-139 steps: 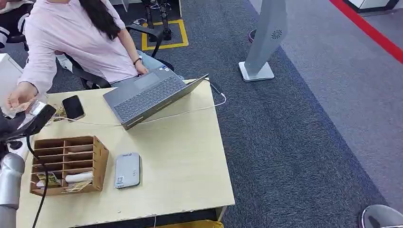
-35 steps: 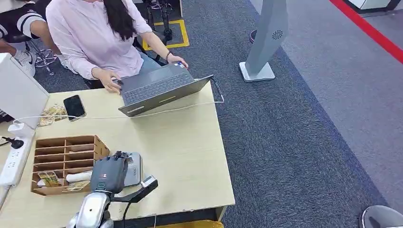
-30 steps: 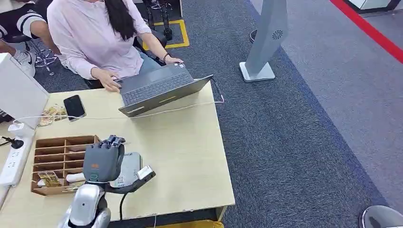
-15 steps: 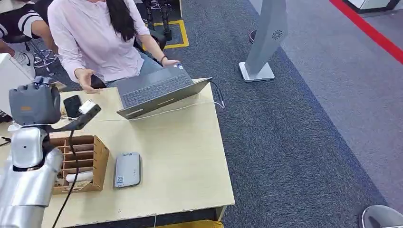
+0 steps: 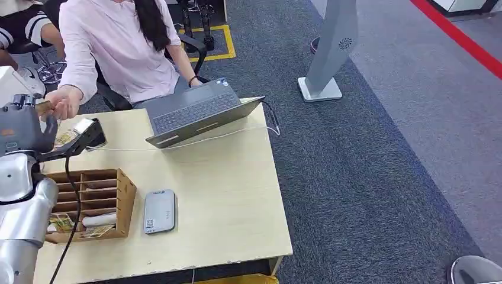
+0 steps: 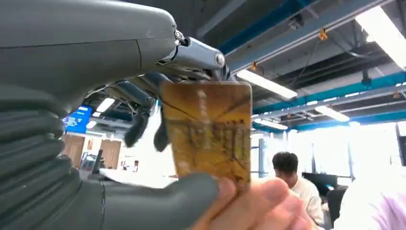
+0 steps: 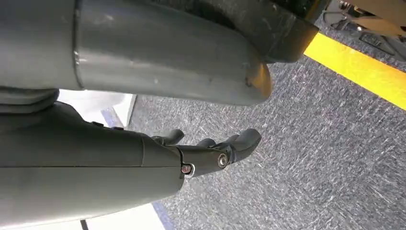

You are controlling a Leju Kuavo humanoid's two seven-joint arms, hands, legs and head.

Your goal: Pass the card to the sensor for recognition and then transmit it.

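Observation:
My left hand [image 5: 21, 127] is raised at the table's far left corner and holds a worn yellow-brown card [image 6: 208, 129]. The thumb [image 6: 158, 206] presses it from one side and the dark fingers [image 6: 143, 122] from the other. A person in a pink shirt [image 5: 115, 41] reaches over, and their fingers [image 6: 261, 201] touch the card's edge beside my thumb. In the head view their hand [image 5: 62, 102] meets mine. The grey sensor pad [image 5: 159, 211] lies flat on the table nearer me, apart from the hand. My right hand [image 7: 210, 148] hangs over grey carpet and holds nothing.
A wooden slotted organiser [image 5: 89, 201] with cards stands beside the sensor. An open laptop [image 5: 195, 112] with a white cable and a black phone [image 5: 97, 135] lie at the far side of the light wooden table [image 5: 225, 195]. A grey kiosk stand [image 5: 331, 47] rises on the carpet.
My left hand rose from above the sensor pad and swung to the far left corner with the card. The person's hand has reached out and now touches the card.

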